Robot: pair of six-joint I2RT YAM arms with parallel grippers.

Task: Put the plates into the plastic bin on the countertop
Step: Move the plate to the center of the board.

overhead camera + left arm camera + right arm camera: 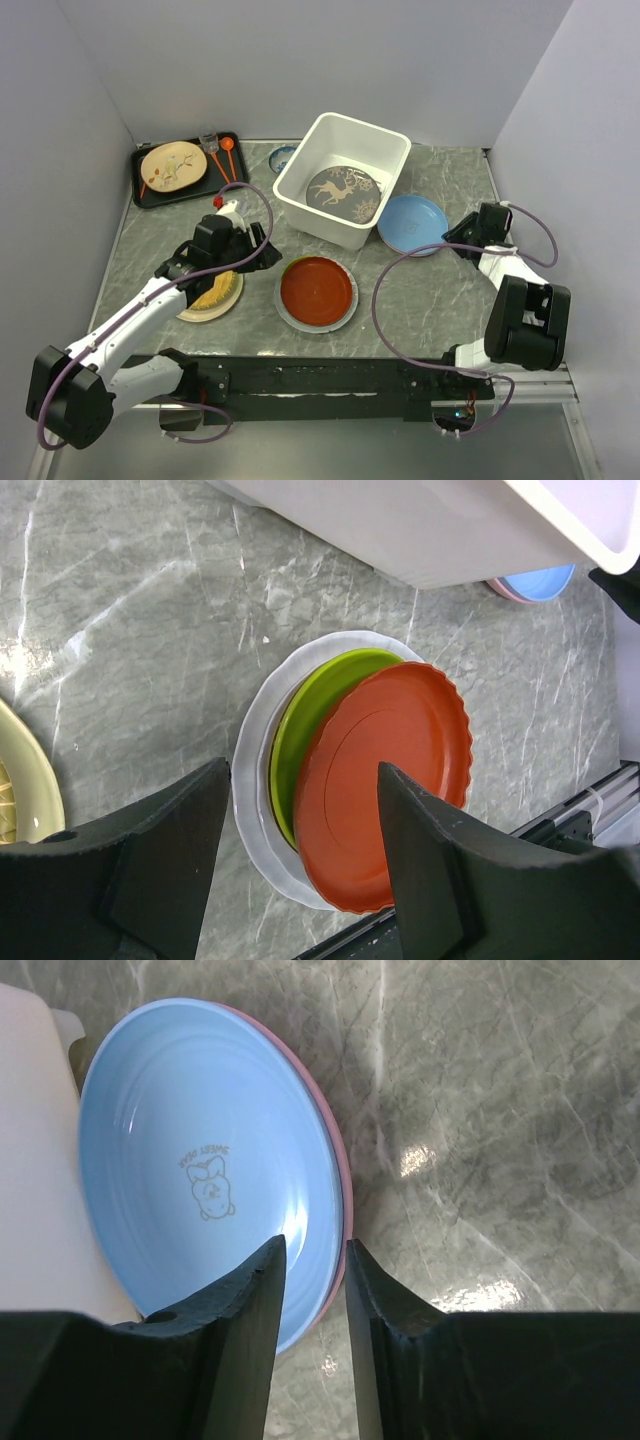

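The white plastic bin (384, 143) stands at the back centre with the grey reindeer plate (343, 193) inside. A light blue plate (412, 223) lies on a pink plate (341, 1165) right of the bin. My right gripper (455, 238) is narrowly shut across their near rim (315, 1245), one finger over the blue plate and one outside the pink rim. A red plate (317, 290) sits on a lime green plate (305, 705) and a white plate (250, 770). My left gripper (300, 770) is open and empty above this stack. A woven yellow plate (215, 296) lies on a cream plate under the left arm.
A flat black tray (150, 190) at the back left holds a twig-pattern plate (173, 166) and utensils. A small blue-rimmed dish (283, 158) sits left of the bin. Grey walls close in the dark marble countertop (430, 290). The bin wall (450, 530) is just beyond the red stack.
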